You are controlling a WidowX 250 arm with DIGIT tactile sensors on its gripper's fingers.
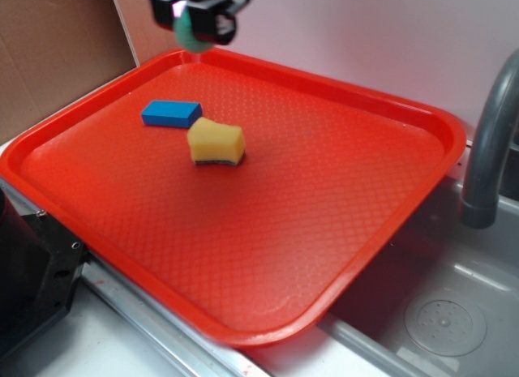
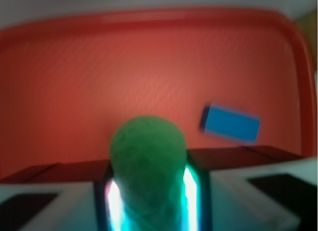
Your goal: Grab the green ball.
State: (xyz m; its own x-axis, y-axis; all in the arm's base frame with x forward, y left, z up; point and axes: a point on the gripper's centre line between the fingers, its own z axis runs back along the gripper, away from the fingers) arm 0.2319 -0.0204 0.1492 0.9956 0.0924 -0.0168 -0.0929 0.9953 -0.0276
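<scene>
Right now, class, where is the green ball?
The green ball is held in the gripper, lifted above the far-left corner of the red tray in the exterior view, beyond the blue block.

Dimpled green ball [image 2: 147, 164], red tray [image 1: 340, 231]

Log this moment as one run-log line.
tool: shut on green ball | height: raised above red tray's far corner | on tray: blue block, yellow sponge | phase: ball grabbed
</scene>
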